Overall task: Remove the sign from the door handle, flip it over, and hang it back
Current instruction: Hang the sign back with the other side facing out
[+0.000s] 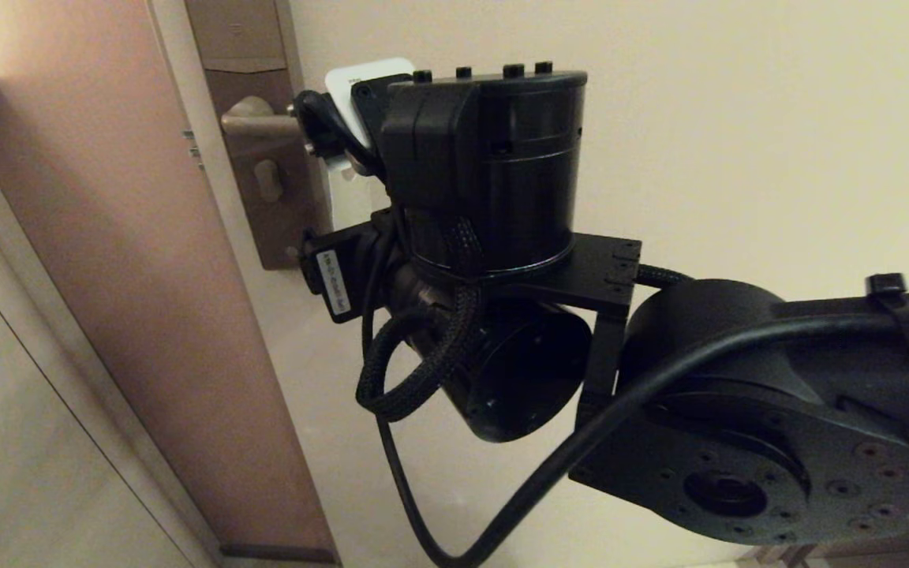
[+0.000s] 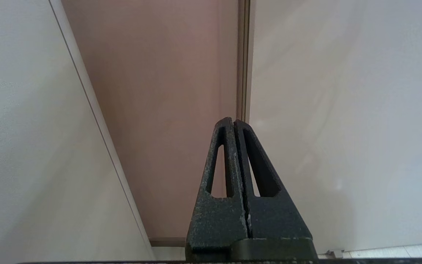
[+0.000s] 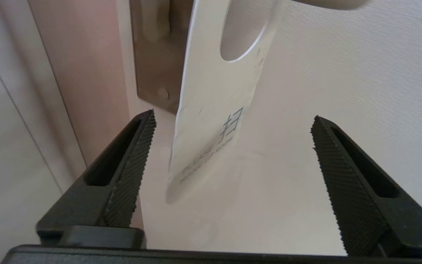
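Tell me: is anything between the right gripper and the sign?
Nothing visible. The right gripper is open with the off-white sign hanging between its fingers, touching neither. The sign's hole sits by the door handle.

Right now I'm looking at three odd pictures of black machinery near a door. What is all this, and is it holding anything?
It is a robot with two arms. One picture comes from its head: the bulky black right arm reaches toward the door handle. The other two come from cameras on its wrists. The right gripper stands wide open, holding nothing; the off-white sign hangs between its fingers, its oval hole up by the handle. The left gripper is shut and empty, facing bare wall and door.
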You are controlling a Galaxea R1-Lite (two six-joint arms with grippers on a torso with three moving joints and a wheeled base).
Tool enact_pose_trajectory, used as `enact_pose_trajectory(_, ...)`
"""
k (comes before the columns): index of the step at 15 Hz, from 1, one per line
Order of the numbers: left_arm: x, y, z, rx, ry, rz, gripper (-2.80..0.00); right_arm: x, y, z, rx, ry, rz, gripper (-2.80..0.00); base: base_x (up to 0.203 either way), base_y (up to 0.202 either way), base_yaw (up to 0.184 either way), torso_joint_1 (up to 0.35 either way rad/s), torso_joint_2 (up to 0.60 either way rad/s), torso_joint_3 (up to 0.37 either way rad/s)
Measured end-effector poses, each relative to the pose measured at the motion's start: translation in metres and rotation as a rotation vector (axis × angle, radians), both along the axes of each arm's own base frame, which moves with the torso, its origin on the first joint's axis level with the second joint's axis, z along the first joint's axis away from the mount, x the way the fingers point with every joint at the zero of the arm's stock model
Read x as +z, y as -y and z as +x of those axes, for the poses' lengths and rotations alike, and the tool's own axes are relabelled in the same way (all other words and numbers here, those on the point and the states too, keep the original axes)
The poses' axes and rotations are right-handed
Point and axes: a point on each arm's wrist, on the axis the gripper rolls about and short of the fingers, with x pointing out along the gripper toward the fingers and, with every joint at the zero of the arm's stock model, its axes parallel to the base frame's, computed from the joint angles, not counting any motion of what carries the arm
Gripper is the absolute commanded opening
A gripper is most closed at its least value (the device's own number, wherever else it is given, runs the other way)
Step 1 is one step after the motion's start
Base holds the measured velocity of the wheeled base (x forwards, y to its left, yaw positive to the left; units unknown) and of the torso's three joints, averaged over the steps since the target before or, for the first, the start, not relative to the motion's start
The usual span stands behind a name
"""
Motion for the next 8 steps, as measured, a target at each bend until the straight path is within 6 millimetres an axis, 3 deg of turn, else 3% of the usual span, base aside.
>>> enact_pose_trajectory(8,0.0,0.0,0.0,0.0,0.0,0.0,-2.8,0.014,0.031,-0.017,0.001,-0.006,0.003,0.0,0.0,0.0,0.0,0.0,0.0,0.0)
